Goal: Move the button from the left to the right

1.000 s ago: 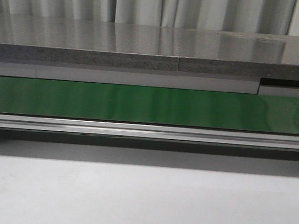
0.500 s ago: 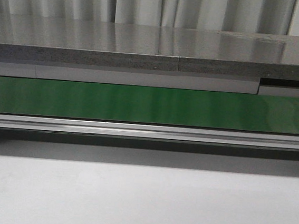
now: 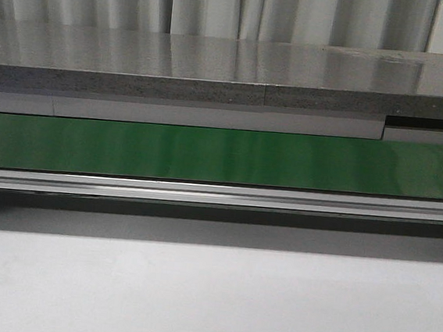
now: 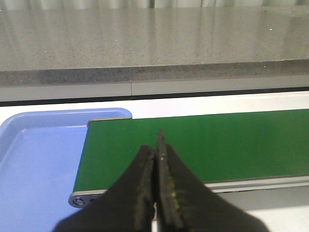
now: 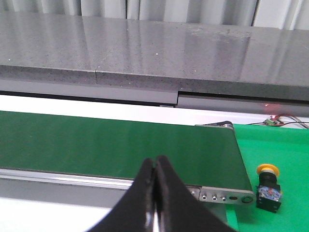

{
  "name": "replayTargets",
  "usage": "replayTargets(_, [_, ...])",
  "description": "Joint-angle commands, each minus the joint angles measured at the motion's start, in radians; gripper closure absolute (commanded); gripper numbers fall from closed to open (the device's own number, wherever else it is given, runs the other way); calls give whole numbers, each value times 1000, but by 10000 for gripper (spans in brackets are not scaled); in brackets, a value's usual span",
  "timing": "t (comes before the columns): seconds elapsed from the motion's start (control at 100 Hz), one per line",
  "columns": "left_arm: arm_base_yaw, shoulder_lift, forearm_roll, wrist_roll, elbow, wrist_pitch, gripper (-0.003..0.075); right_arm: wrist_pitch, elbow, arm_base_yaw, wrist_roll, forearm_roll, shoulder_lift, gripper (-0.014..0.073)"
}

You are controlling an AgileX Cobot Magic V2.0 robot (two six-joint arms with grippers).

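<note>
The button (image 5: 268, 186), with a yellow-orange head on a dark boxy body, stands on a green mat (image 5: 275, 150) just past the right end of the green conveyor belt (image 5: 111, 145); it shows only in the right wrist view. My right gripper (image 5: 155, 166) is shut and empty, over the belt's near rail, well to the left of the button. My left gripper (image 4: 157, 152) is shut and empty, over the belt's left end (image 4: 193, 145). Neither gripper nor the button shows in the front view.
A blue tray (image 4: 34, 159) lies beside the belt's left end. A grey stone-like counter (image 3: 215, 71) runs behind the belt (image 3: 222, 154). An aluminium rail (image 3: 219, 193) edges the belt's near side, with white table (image 3: 209, 298) in front. A small circuit board with wires (image 5: 273, 121) lies behind the mat.
</note>
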Motion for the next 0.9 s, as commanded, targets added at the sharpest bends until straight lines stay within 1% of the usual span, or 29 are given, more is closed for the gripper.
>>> replayTargets(0.0, [-7,5,-12,2,-28,-82,741,-116,-13,-1,-6,8,9,660])
replayTargets(0.07, [-7,5,-12,2,-28,-82,741,-156,9,6,10,7,9,660])
replayTargets(0.17, [-7,5,-12,2,-28,-82,741,-219,58,46,51,-21,-8,660])
replayTargets(0.36, [-7,5,-12,2,-28,-82,741,-257,167,116,120,-108,-87,660])
replayTargets(0.55, [-7,5,-12,2,-28,-82,741,-299,284,118,213,-164,-173,660])
replayTargets(0.78, [-7,5,-12,2,-28,-82,741,-433,395,118,234,-164,-175,660])
replayTargets(0.89, [-7,5,-12,2,-28,-82,741,-439,401,118,245,-164,-175,660])
